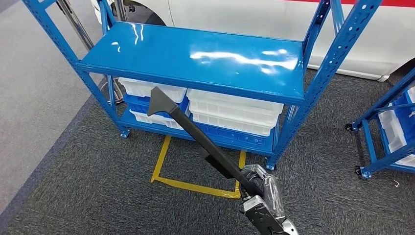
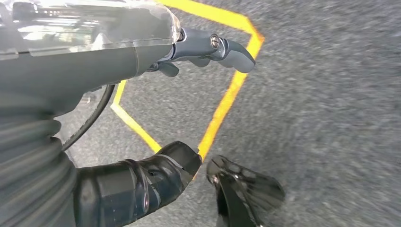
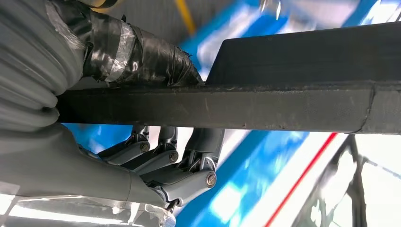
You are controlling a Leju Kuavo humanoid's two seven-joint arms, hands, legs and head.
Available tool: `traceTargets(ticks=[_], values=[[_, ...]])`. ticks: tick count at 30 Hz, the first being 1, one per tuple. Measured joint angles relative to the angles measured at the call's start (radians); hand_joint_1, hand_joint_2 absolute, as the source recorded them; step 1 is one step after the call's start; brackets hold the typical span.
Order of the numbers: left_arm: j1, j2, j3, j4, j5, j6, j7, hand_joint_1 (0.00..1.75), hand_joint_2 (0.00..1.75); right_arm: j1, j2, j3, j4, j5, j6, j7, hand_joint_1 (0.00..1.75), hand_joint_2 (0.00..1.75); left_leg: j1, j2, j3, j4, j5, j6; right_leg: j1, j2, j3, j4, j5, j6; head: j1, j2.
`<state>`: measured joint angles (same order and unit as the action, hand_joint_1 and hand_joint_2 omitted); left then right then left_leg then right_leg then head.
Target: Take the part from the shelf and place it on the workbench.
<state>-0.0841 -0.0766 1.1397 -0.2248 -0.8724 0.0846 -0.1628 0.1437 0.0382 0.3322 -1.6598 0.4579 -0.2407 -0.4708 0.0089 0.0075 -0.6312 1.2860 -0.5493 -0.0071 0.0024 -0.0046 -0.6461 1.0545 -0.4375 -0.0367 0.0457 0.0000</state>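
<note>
Clearly the right hand (image 1: pixel 262 196) grips one end of the part (image 1: pixel 195 134), a long, matte black bar with a flared, wedge-shaped head at its far end; in the head view it slants up and away from the hand, its head overlapping the front edge of the blue shelf (image 1: pixel 195 54) and the white bins (image 1: pixel 235 110) stacked beneath the top board. In the right wrist view the part (image 3: pixel 265 101) shows a rough, slightly grainy surface with a squared profile and a raised section along one side, its far end cut off by the picture's edge; the metal-linked fingers (image 3: pixel 189 165) curl under it and the tape-wrapped thumb (image 3: pixel 137 54) presses on the opposite side. The shelf is glossy painted steel with perforated uprights, its top board bare and streaked with reflections, and its upper parts run out of the picture. It stands on dark, speckled carpet (image 1: pixel 88 186) marked with a yellow tape rectangle (image 1: pixel 195 186). The left hand (image 2: pixel 156 123) hangs over the carpet, its fingers (image 2: pixel 227 49) apart from the thick dark thumb (image 2: pixel 175 163) with nothing between them. A second blue rack (image 1: pixel 386 122) with white bins is cut off at the right
</note>
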Motion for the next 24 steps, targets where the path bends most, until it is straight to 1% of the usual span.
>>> traceTargets(ticks=[1,2,3,4,5,6,7,8,9,11,12,13,14,15,16,17,18,19,20,21,22,23,24], values=[[-0.001,0.000,0.001,0.000,0.000,0.000,0.001,0.00,1.75,0.000,-0.001,0.000,-0.002,-0.034,0.037,-0.007,1.75,1.75,-0.005,0.000,0.053,-0.059,0.020,0.008,0.001,0.000,-0.012,0.001,0.011,0.001,0.000,0.000],[-0.003,0.002,0.002,0.000,0.000,-0.001,0.001,0.00,1.75,-0.001,-0.001,0.000,-0.006,-0.061,0.067,-0.013,1.75,1.75,-0.010,-0.001,0.112,-0.139,0.021,0.017,0.003,0.000,-0.020,0.002,0.021,0.003,0.000,0.000],[-0.005,0.003,0.003,0.000,0.000,-0.001,0.001,0.00,1.75,-0.001,-0.002,0.000,-0.010,-0.086,0.094,-0.019,1.75,1.75,-0.015,-0.001,0.163,-0.215,0.009,0.024,0.002,-0.002,-0.024,0.001,0.031,0.007,0.000,0.000],[-0.007,0.005,0.004,0.000,0.000,-0.001,0.001,0.00,1.75,-0.003,-0.002,0.000,-0.014,-0.106,0.115,-0.023,1.75,1.75,-0.020,-0.001,0.194,-0.269,-0.007,0.030,0.001,-0.003,-0.026,-0.002,0.042,0.012,0.000,0.000],[-0.008,0.007,0.005,0.000,0.000,-0.001,0.001,0.00,1.75,-0.005,-0.002,0.000,-0.017,-0.121,0.132,-0.025,1.75,1.75,-0.023,-0.001,0.207,-0.300,-0.013,0.034,-0.001,-0.005,-0.027,-0.007,0.055,0.018,0.000,0.000],[-0.008,0.007,0.006,0.000,0.000,-0.002,0.002,0.00,1.75,-0.006,-0.002,-0.001,-0.019,-0.139,0.151,-0.027,1.75,1.75,-0.023,-0.001,0.205,-0.312,-0.005,0.037,-0.001,-0.006,-0.028,-0.012,0.066,0.024,0.000,0.000],[-0.009,0.007,0.006,0.000,0.000,-0.003,0.002,0.00,1.75,-0.006,-0.002,-0.001,-0.020,-0.160,0.172,-0.029,1.75,1.75,-0.022,0.001,0.197,-0.318,0.011,0.041,-0.002,-0.005,-0.032,-0.012,0.065,0.030,0.000,0.000],[-0.008,0.007,0.007,0.000,0.001,-0.004,0.002,0.00,1.75,-0.007,-0.002,-0.001,-0.022,-0.187,0.197,-0.030,1.75,1.75,-0.019,0.004,0.188,-0.324,0.027,0.046,-0.001,-0.003,-0.039,0.001,0.044,0.035,0.001,0.000],[-0.008,0.007,0.008,0.000,0.002,-0.005,0.002,0.00,1.75,-0.008,-0.002,-0.001,-0.023,-0.216,0.222,-0.031,1.75,1.75,-0.016,0.006,0.174,-0.329,0.044,0.050,-0.001,-0.001,-0.049,0.032,0.001,0.039,0.001,0.000],[-0.007,0.007,0.010,0.000,0.005,-0.009,0.003,0.00,1.75,-0.014,-0.001,0.003,-0.024,-0.273,0.262,-0.029,1.75,1.75,-0.015,0.010,0.140,-0.324,0.070,0.056,-0.006,0.002,-0.068,0.139,-0.107,0.047,0.001,0.000],[-0.007,0.007,0.011,0.000,0.005,-0.011,0.004,0.00,1.75,-0.018,-0.001,0.006,-0.024,-0.297,0.276,-0.026,1.75,1.75,-0.015,0.010,0.121,-0.319,0.082,0.056,-0.009,0.002,-0.074,0.198,-0.137,0.051,0.001,0.000],[-0.007,0.007,0.013,0.000,0.005,-0.014,0.005,0.00,1.75,-0.022,-0.001,0.009,-0.024,-0.316,0.286,-0.024,1.75,1.75,-0.015,0.010,0.100,-0.312,0.094,0.055,-0.011,0.002,-0.071,0.241,-0.139,0.054,0.001,0.000],[-0.007,0.007,0.014,0.000,0.002,-0.017,0.004,0.00,1.75,-0.026,-0.001,0.012,-0.024,-0.331,0.292,-0.023,1.75,1.75,-0.015,0.010,0.078,-0.304,0.105,0.052,-0.013,0.002,-0.058,0.258,-0.117,0.056,0.001,0.000],[-0.006,0.005,0.014,0.000,-0.004,-0.020,0.001,0.00,1.75,-0.028,0.000,0.014,-0.025,-0.343,0.295,-0.022,1.75,1.75,-0.014,0.010,0.056,-0.294,0.114,0.049,-0.016,0.002,-0.029,0.243,-0.087,0.058,0.001,0.000],[-0.004,0.000,0.014,0.000,-0.011,-0.018,-0.007,0.00,1.75,-0.028,0.001,0.016,-0.027,-0.351,0.295,-0.022,1.75,1.75,-0.013,0.010,0.035,-0.283,0.121,0.045,-0.019,0.002,0.018,0.195,-0.068,0.059,0.001,0.000],[-0.001,-0.008,0.013,0.000,-0.018,-0.013,-0.017,0.00,1.75,-0.028,0.002,0.019,-0.031,-0.356,0.296,-0.023,1.75,1.75,-0.013,0.010,0.016,-0.271,0.127,0.041,-0.018,0.002,0.072,0.123,-0.070,0.059,0.001,0.000],[0.003,-0.017,0.012,0.000,-0.023,-0.005,-0.027,0.00,1.75,-0.027,0.003,0.021,-0.037,-0.360,0.297,-0.023,1.75,1.75,-0.013,0.009,0.003,-0.261,0.133,0.036,-0.017,0.003,0.119,0.055,-0.086,0.057,0.001,0.000],[0.007,-0.027,0.011,0.000,-0.024,0.004,-0.035,0.00,1.75,-0.026,0.004,0.024,-0.043,-0.364,0.301,-0.024,1.75,1.75,-0.014,0.009,-0.006,-0.254,0.140,0.030,-0.014,0.003,0.149,0.003,-0.105,0.053,0.001,0.000],[0.010,-0.034,0.011,0.000,-0.024,0.010,-0.039,0.00,1.75,-0.024,0.004,0.026,-0.048,-0.367,0.305,-0.025,1.75,1.75,-0.014,0.009,-0.012,-0.252,0.148,0.024,-0.010,0.004,0.159,-0.023,-0.117,0.048,0.000,0.000],[0.014,-0.040,0.011,0.000,-0.023,0.013,-0.042,0.00,1.75,-0.022,0.005,0.028,-0.051,-0.371,0.309,-0.027,1.75,1.75,-0.013,0.009,-0.015,-0.253,0.158,0.018,-0.009,0.004,0.154,-0.030,-0.113,0.040,0.000,0.000],[0.017,-0.046,0.011,0.000,-0.023,0.014,-0.043,0.00,1.75,-0.019,0.005,0.030,-0.052,-0.373,0.312,-0.031,1.75,1.75,-0.010,0.008,-0.020,-0.250,0.157,0.012,-0.010,0.002,0.147,-0.033,-0.103,0.031,0.000,0.000],[0.020,-0.051,0.011,0.000,-0.024,0.014,-0.044,0.00,1.75,-0.015,0.006,0.031,-0.053,-0.375,0.315,-0.034,1.75,1.75,-0.007,0.006,-0.026,-0.239,0.138,0.006,-0.011,0.000,0.137,-0.036,-0.092,0.022,0.000,0.000],[0.023,-0.056,0.011,0.000,-0.027,0.013,-0.045,0.00,1.75,-0.012,0.007,0.032,-0.054,-0.378,0.318,-0.039,1.75,1.75,-0.004,0.004,-0.036,-0.212,0.100,0.001,-0.013,-0.002,0.126,-0.039,-0.079,0.014,0.000,0.000]])
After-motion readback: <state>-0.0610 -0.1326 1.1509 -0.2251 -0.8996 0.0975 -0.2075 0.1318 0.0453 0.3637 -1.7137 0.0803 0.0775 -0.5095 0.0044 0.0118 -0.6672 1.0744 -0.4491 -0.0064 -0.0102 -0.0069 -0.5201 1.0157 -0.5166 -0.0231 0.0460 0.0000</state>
